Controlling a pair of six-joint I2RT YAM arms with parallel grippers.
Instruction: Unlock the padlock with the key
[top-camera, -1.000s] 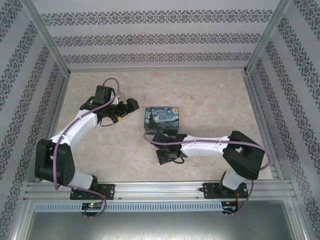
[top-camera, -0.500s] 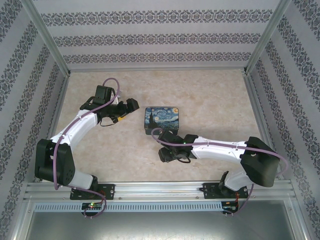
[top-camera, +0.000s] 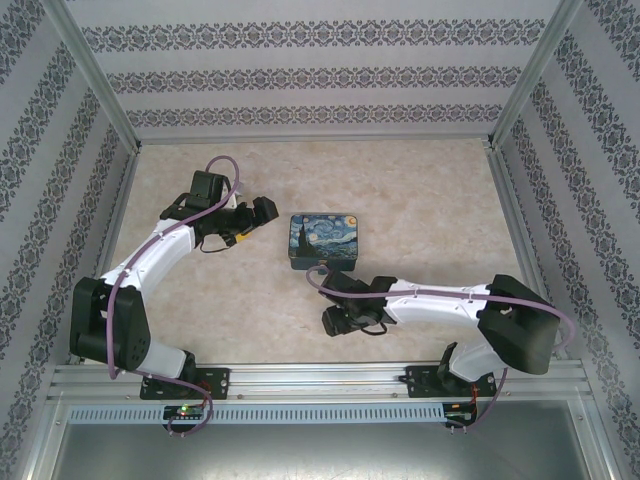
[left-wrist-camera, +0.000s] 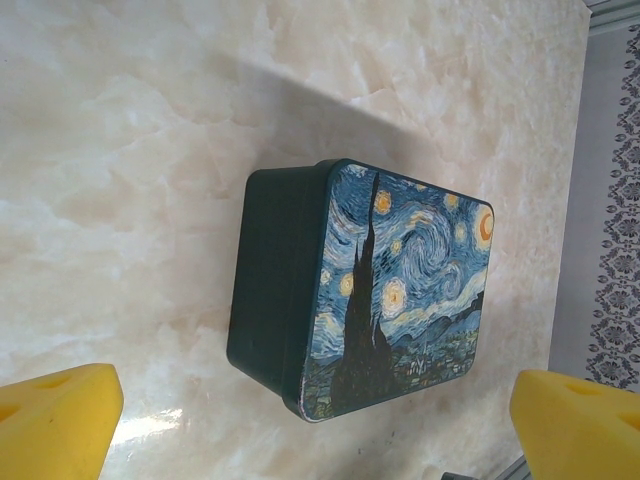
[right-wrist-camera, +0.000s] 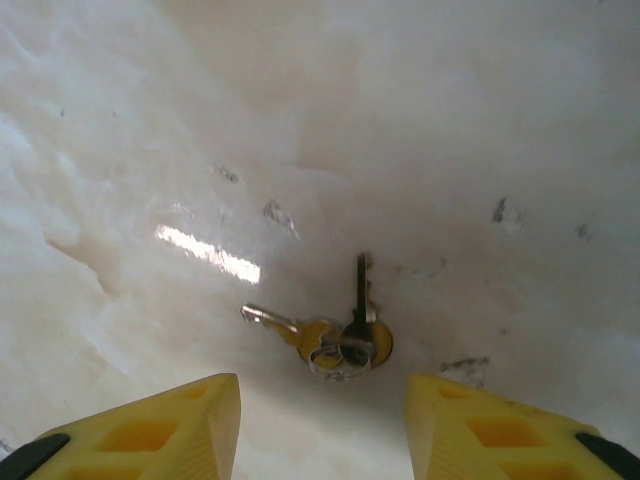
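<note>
Two keys on a ring (right-wrist-camera: 338, 340) now lie flat on the marble table (right-wrist-camera: 300, 120), just ahead of the right gripper (right-wrist-camera: 320, 400), roughly centred between its yellow fingertips but not touched. The slim dark key (right-wrist-camera: 360, 285) points away from the wrist and the brass one (right-wrist-camera: 272, 320) points left. What changed: a second ago the right jaws were shut and the gripper sat close to the near face of the Starry Night tin (top-camera: 327, 240). Now they're parted about halfway with nothing in them, and the arm has pulled back toward the near edge. My read is that the key isn't in hand, so this is a regrasp, not insertion, and unlocking hasn't started. A flat key on a slick top will be awkward to pinch. The left gripper (left-wrist-camera: 315, 420) hangs on the tin's left side, fingers spread wide and empty, looking at the lid. As for the padlock, it may be on the tin's near face, but it's too small to confirm from above.
</note>
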